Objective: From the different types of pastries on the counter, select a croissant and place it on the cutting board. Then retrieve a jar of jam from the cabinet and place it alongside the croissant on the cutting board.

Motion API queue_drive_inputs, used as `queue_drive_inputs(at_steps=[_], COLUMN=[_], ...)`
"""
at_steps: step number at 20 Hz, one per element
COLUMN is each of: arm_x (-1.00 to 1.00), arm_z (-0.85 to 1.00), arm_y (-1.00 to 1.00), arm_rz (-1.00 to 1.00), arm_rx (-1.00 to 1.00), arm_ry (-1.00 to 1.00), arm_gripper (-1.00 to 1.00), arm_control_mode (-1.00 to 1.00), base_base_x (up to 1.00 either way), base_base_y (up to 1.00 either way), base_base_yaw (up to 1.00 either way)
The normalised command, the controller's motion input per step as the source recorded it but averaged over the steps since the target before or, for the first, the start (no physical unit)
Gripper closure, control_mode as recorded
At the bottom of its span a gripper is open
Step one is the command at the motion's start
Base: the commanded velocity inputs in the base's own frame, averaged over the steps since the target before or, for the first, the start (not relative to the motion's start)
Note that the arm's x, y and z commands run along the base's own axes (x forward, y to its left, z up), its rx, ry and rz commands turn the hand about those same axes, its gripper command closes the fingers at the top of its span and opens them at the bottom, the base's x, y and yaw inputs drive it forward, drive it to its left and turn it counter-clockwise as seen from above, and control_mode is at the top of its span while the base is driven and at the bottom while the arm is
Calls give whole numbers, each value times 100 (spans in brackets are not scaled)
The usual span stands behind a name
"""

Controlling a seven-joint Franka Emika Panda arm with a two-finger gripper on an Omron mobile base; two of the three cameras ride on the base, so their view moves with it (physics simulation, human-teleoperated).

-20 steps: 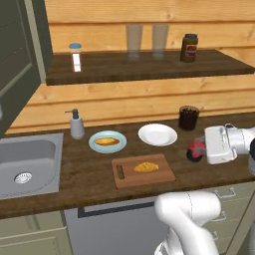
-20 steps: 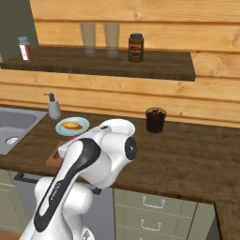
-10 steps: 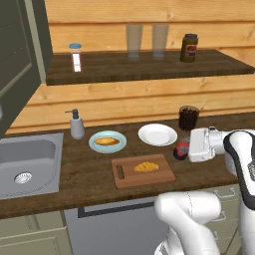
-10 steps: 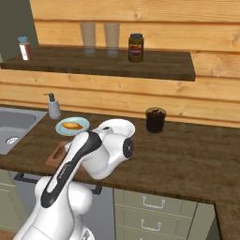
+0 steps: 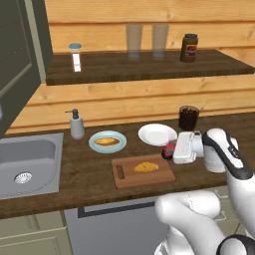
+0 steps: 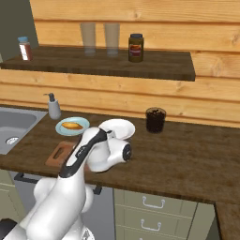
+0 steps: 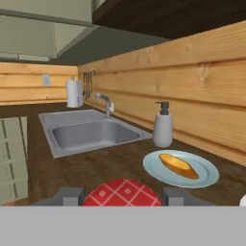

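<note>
Left base view, centre-right of the frame: the gripper (image 5: pixel 172 151) reaches leftward from the white arm, its jaws pinching the jar of jam (image 5: pixel 169 150), a small dark red jar that hangs just off the right end of the cutting board (image 5: pixel 128 181). Whether the jar touches the board or the surface (image 5: pixel 89 172) cannot be told.

The board lies at the centre of the frame, its dark slot handle toward the left short edge, and the croissant (image 5: pixel 146 167) rests on its right half.

Behind the board stand a light blue plate (image 5: pixel 94 146) carrying the longer oval pastry (image 5: pixel 106 141), an empty white plate (image 5: pixel 157 134) to its right, and a dark cup (image 5: pixel 188 118) farther right. A soap dispenser (image 5: pixel 76 125) stands left of the blue plate, beside the steel sink (image 5: pixel 35 154) at the left edge.

On the shelf (image 5: pixel 109 67) across the upper frame stand a small shaker (image 5: pixel 75 57), two clear glasses (image 5: pixel 133 42) and a brown jar with a red label (image 5: pixel 189 48).

Hand view, bottom centre: the jar's red checked lid (image 7: pixel 122 193) sits between the two grey fingertips (image 7: pixel 70 196), which flank it closely on both sides. Beyond it lies the blue plate (image 7: pixel 202 180) with its pastry.

Right base view: the arm covers most of the board at lower left.
</note>
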Motion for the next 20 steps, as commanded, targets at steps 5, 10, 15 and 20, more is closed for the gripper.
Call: queue_drive_inputs(at_steps=[5,10,15,20], arm_x=[84,43,1,1], arm_z=[-17,-18,-33,-32], arm_y=[-8,0,0,0], arm_rz=[0,0,0,0], arm_rx=[1,0,0,0], arm_ry=[8,11,18,10], arm_gripper=[100,100,100,100], arm_control_mode=[-100,-100,-100,-100], base_base_x=[0,0,0,0], base_base_y=[0,0,0,0], base_base_yaw=[0,0,0,0])
